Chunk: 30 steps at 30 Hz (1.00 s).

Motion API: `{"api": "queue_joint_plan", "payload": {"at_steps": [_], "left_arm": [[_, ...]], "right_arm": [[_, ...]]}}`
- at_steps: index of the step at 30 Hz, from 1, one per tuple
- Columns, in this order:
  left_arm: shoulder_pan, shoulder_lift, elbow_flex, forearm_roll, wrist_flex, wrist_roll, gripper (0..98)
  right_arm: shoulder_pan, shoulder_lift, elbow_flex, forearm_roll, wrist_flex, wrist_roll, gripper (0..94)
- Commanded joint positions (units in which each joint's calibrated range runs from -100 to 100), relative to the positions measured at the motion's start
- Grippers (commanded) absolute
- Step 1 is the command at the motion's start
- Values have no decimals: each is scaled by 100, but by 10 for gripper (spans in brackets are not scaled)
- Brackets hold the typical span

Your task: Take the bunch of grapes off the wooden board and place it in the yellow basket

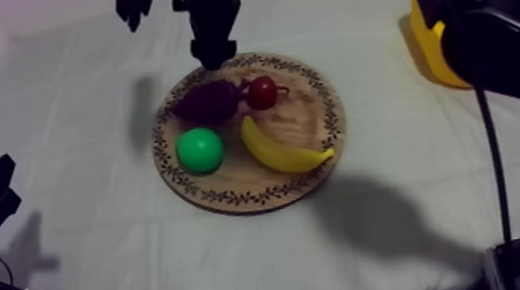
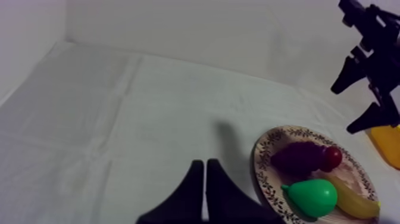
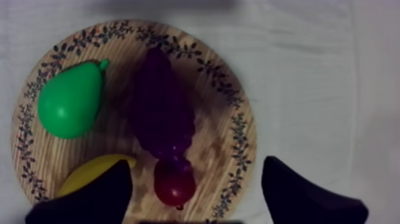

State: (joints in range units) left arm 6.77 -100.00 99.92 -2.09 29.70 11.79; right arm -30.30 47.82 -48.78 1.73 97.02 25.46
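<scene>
**Bunch of grapes [image 1: 207,99] on the wooden board [image 1: 312,117], right gripper open above it**

- Right gripper [image 3: 196,170]: hangs over the board, fingers spread wide, nothing between them.
- Grapes lie flat on the board, below and just ahead of the gap between those fingers, with the bunch's long axis lined up with the gap.
- Small red fruit [image 3: 174,182] touches the end of the bunch nearest the right gripper and lies well below its two fingers.
- Pear [image 3: 70,107] lies beside the grapes, apart from them. Banana [image 3: 89,171] is on the board too, well below the right gripper.
- Yellow basket [image 1: 433,54] stands on the desk [image 1: 95,222], off the board on the right arm's side, well apart from the right gripper and partly hidden by that arm.
- Left gripper [image 2: 205,179]: fingers pressed together in a narrow wedge, holding nothing, low over the desk, well apart from the grapes.
</scene>
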Motion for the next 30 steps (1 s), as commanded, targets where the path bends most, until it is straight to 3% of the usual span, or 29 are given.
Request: {"api": "queue_joint_plan", "payload": {"at_steps": [1,30], "left_arm": [[0,0,-3,2,-4,1,1],[0,0,-3,2,-4,1,1]], "right_arm": [[-14,113,12,-25,-32,13,622],[-10,1792,-958,-163,-73,155,607]]}}
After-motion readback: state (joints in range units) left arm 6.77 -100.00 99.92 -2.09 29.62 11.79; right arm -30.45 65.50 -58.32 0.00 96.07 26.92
